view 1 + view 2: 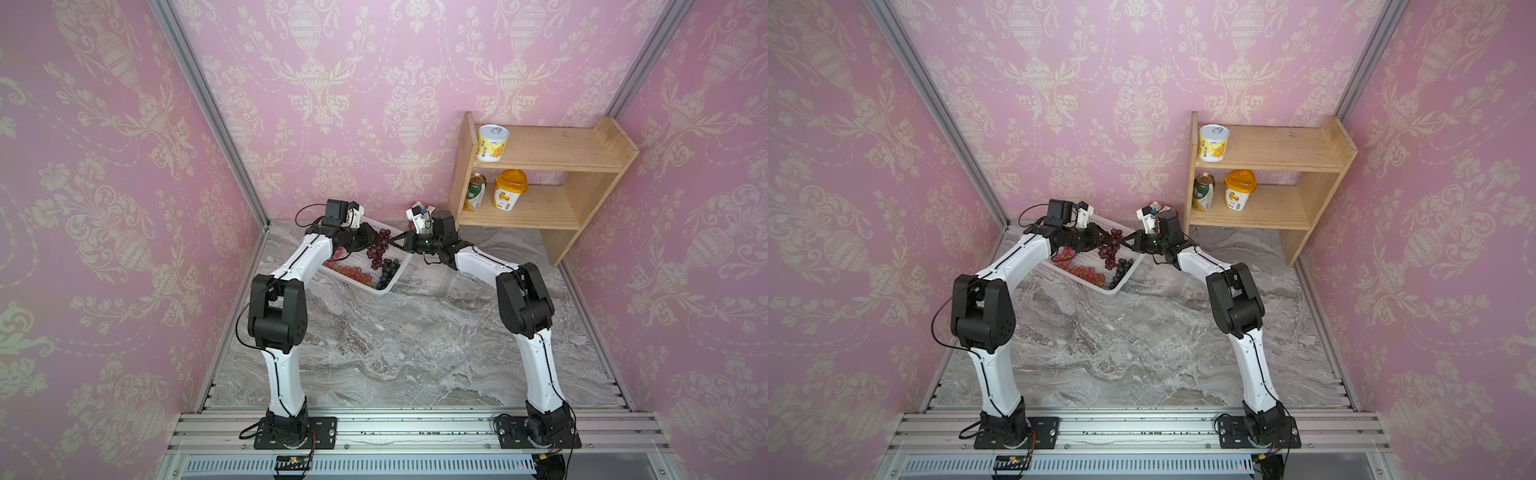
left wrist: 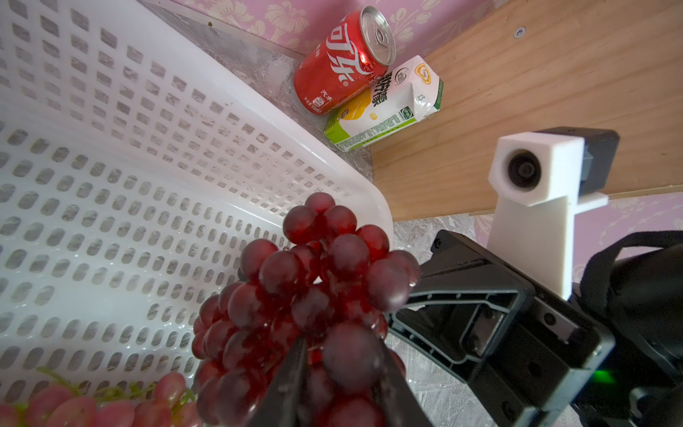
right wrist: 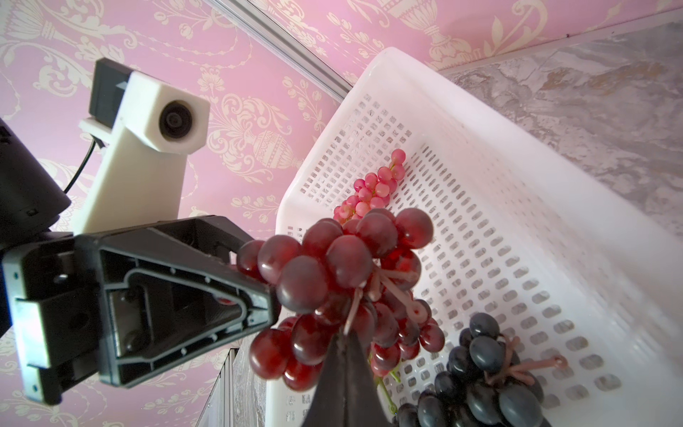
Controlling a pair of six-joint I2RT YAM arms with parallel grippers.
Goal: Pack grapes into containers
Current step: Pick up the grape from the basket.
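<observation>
The dark red-purple bunch of round grapes [image 3: 343, 273] hangs over the white perforated plastic basket [image 3: 554, 240], left gripper [image 2: 340, 355] clenched on berries, right gripper [image 3: 345, 336] pinching its stem; lift gently, avoiding opposing pulls.

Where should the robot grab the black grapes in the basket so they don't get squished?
Probably the pinkish stem poking out of the black grapes, coming from above. The bunch lies in the white basket, and its stem sits clear of the round, squashable grapes.

Grape bunch [image 1: 379, 251] between left tool [image 1: 375, 240] and right tool [image 1: 393, 240], over basket [image 1: 384, 291], left of shelf [image 1: 540, 208]
</observation>
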